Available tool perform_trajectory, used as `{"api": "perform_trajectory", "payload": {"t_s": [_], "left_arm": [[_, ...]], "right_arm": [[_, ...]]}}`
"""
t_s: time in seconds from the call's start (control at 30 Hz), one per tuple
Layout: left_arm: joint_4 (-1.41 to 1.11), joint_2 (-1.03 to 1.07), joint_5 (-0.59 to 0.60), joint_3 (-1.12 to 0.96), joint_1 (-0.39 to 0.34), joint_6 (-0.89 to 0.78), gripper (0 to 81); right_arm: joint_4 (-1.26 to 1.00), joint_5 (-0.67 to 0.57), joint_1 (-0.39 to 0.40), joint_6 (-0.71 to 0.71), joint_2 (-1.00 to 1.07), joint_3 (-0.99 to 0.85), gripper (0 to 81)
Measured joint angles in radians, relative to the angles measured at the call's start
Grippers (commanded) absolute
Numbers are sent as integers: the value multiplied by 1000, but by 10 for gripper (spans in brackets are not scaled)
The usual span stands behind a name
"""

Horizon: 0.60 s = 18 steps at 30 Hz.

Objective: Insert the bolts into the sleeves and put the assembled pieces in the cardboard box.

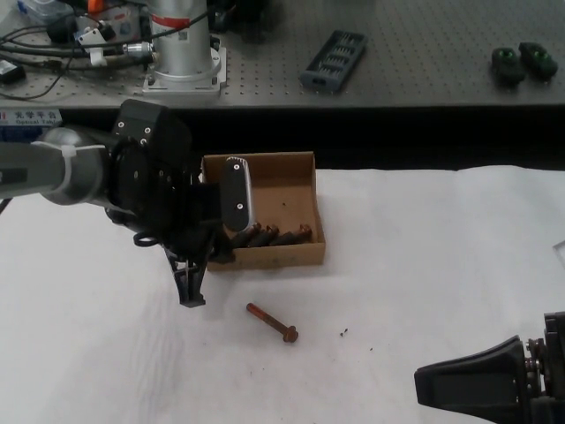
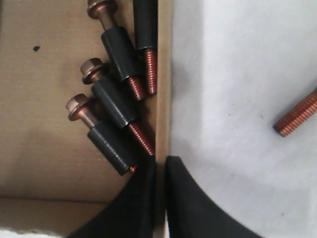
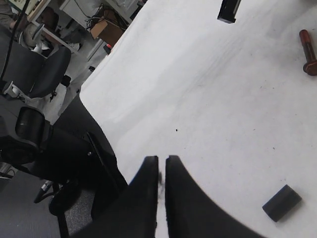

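A: Risk check. The left hand (image 2: pixel 161 159) hangs right at the near wall of the cardboard box (image 1: pixel 265 164). Fingers are almost together, with that wall seemingly pinched between them. If it swings out low, I'd expect it to drag or tip the box.
B: The assembled pieces (image 2: pixel 115 101) lie packed against that same wall, four by my count. A knock would shuffle them.
A: Other risk: the loose bolt (image 1: pixel 272 321) lies flat on the counter (image 1: pixel 424 265). Round shank, so it probably rolls if one finger touches first.
B: Right side?
A: The right hand (image 3: pixel 162 159) is raised over the counter's near right corner. Fingers are a narrow slit apart, empty. One bare sleeve (image 3: pixel 281 202) lies on the counter near it, not touching.
B: So bolt and sleeve are well apart?
A: Yes. The bolt sits in front of the box, near the left hand's fingertips and well apart from the right hand. The sleeve is by the right hand.
B: Then insertion looks like the weak step. Small bore, two arms. Any tilt and the threads likely jam on the sleeve's rim.
A: Agreed. A short sleeve could also slip out of a pinch.
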Motion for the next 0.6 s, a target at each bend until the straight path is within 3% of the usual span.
{"api": "perform_trajectory", "payload": {"t_s": [0.4,0.47,0.6], "left_arm": [[-21,6,-19,0,16,44,4],[-23,5,-13,0,17,44,71],[-55,9,-18,0,17,22,296]], "right_arm": [[0,0,0,7,0,0,52],[0,0,0,7,0,0,52],[0,0,0,7,0,0,52]]}}
